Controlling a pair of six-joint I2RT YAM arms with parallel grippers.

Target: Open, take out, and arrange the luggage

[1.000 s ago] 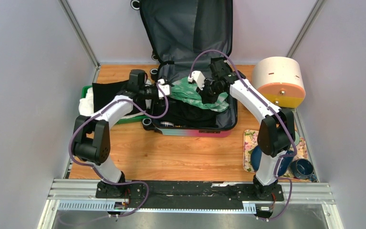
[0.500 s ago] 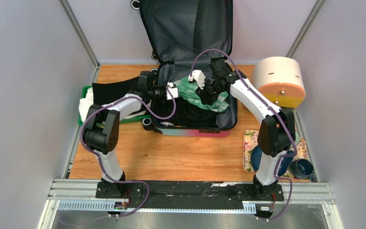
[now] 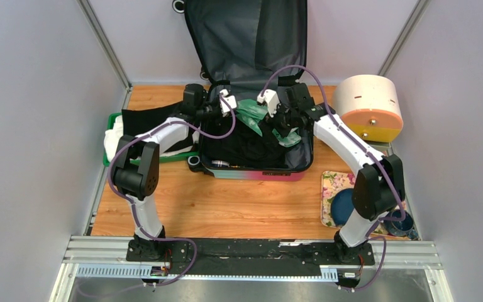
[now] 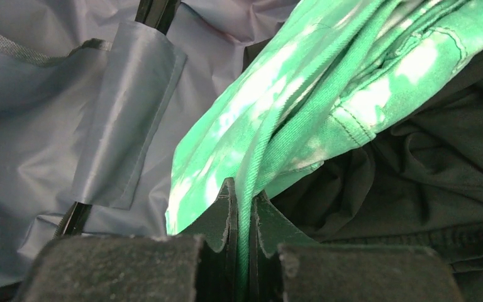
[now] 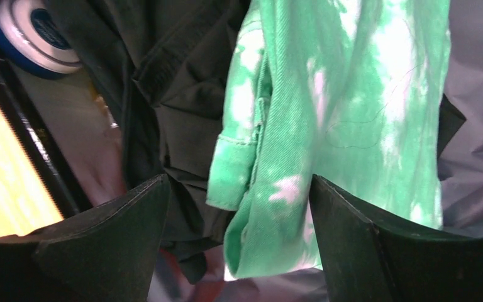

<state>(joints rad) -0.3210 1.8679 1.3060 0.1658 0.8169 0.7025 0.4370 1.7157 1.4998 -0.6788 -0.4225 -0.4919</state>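
Note:
The luggage (image 3: 256,173) lies open at the back of the table, its grey-lined lid (image 3: 245,38) standing up against the wall. Inside it a green-and-white patterned garment (image 3: 251,113) rests over black clothes (image 3: 251,148). My left gripper (image 3: 229,104) is shut on a fold of that garment (image 4: 302,94), which is pinched between the fingertips of the gripper (image 4: 244,189). My right gripper (image 3: 278,114) stands open. The garment's other end (image 5: 327,94) hangs loose between the wide-apart jaws of this gripper (image 5: 239,179), and black fabric (image 5: 182,94) lies behind it.
A green tray (image 3: 110,119) with black and white cloth sits left of the luggage. A cream-and-orange round container (image 3: 368,104) stands at the back right. A floral tray (image 3: 330,182) with a blue plate and a blue mug (image 3: 399,220) lie at the front right.
My left gripper reached right into the luggage and shut on the green garment. My right gripper, which was shut on it, has opened and let it go.

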